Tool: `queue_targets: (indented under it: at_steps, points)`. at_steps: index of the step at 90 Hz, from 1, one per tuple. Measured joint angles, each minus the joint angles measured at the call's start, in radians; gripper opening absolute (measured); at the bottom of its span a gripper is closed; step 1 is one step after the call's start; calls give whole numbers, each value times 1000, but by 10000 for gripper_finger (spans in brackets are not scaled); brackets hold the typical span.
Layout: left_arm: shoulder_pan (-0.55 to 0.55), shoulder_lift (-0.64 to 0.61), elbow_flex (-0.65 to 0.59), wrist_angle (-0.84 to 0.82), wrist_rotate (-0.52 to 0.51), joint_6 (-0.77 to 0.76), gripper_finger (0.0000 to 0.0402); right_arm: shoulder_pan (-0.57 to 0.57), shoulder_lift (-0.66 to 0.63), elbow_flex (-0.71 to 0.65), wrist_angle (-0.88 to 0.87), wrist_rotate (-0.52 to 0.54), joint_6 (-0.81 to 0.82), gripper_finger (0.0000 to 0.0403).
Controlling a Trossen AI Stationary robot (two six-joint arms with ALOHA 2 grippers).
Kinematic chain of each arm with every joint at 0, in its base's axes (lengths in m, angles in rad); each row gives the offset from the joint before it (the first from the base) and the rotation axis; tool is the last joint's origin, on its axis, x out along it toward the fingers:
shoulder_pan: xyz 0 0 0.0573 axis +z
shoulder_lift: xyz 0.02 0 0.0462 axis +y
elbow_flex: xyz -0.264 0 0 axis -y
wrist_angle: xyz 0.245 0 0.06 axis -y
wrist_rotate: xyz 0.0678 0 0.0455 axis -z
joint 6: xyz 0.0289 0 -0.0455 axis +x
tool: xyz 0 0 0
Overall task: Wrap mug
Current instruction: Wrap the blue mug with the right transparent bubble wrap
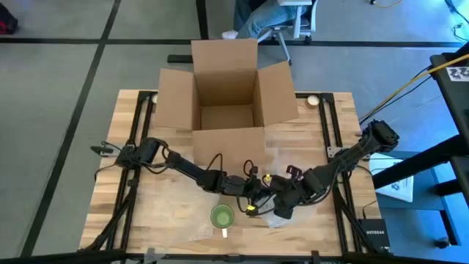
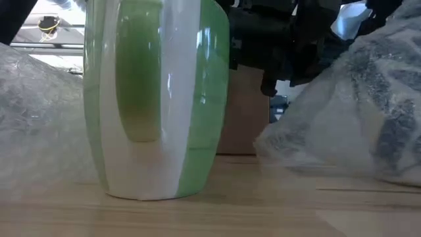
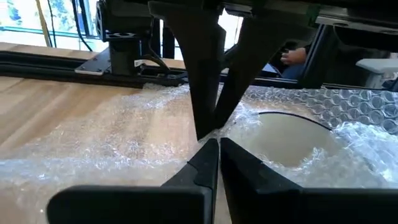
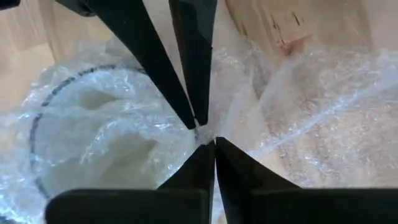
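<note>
Left claw (image 1: 244,185): clenched on the bubble wrap (image 3: 112,134), tips meeting the right claw's.
Right claw (image 1: 265,192): clenched on the same bubble wrap, facing the left claw.
Cardboard box (image 1: 227,92): open, on the desk (image 1: 168,213) beyond both claws.
Mug (image 1: 222,216): green, upright, unwrapped, just before the left claw.
</note>
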Motion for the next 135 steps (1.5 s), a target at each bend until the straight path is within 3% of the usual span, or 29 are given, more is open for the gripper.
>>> queue_targets:
  at_steps: [23,62,77,94,103,117,135]
  points:
    - [0,0,0,1,1,0,0,6,-2,88,-8,-34,-3,1]
    - [0,0,0,3,3,0,0,26,88,87,45,-79,-17,1]
    - [0,0,0,3,3,0,0,67,37,151,-71,-75,7,1]
    - [0,0,0,3,3,5,0,166,-39,172,-318,75,223,1]
    - [-1,0,0,4,3,6,0,213,-49,112,-389,88,331,1]
    - [-2,0,0,4,3,8,0,237,-46,-57,-267,124,365,1]
    - [-3,0,0,4,3,8,0,215,-44,-178,-95,308,322,1]
